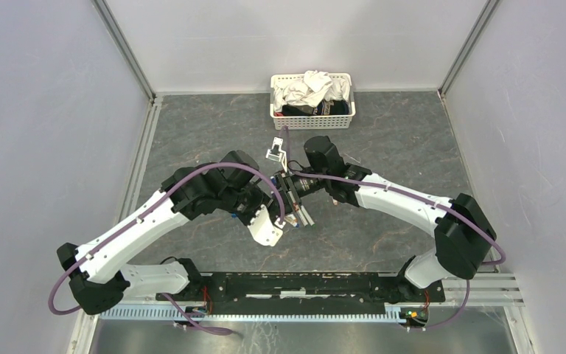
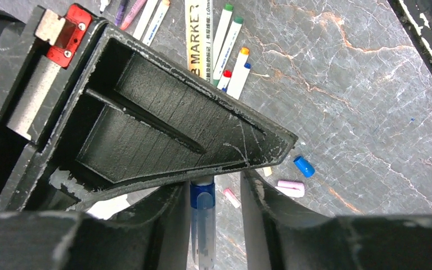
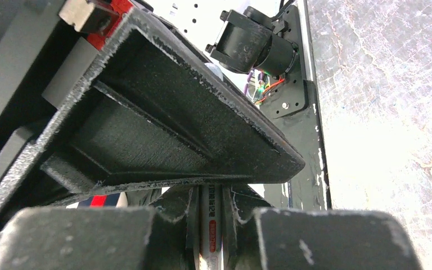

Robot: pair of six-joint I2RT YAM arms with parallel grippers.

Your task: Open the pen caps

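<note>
My left gripper [image 1: 277, 196] and right gripper [image 1: 293, 192] meet tip to tip above the table's middle. In the left wrist view the left gripper [image 2: 216, 179] is closing on a blue pen cap [image 2: 202, 205] with a clear clip; the white barrel runs out under the upper finger. In the right wrist view the right gripper [image 3: 214, 188] is shut on the same pen's white barrel [image 3: 210, 225], which has a red label. Several capped pens [image 2: 228, 42] lie in a row on the table. A loose blue cap [image 2: 304, 166] and pink caps [image 2: 291, 188] lie apart from them.
A white basket [image 1: 311, 121] of cloths stands at the back centre. A thick yellow-labelled marker [image 2: 194, 39] lies among the pens, which also show in the top view [image 1: 306, 217] just below the grippers. Grey walls enclose the table on three sides.
</note>
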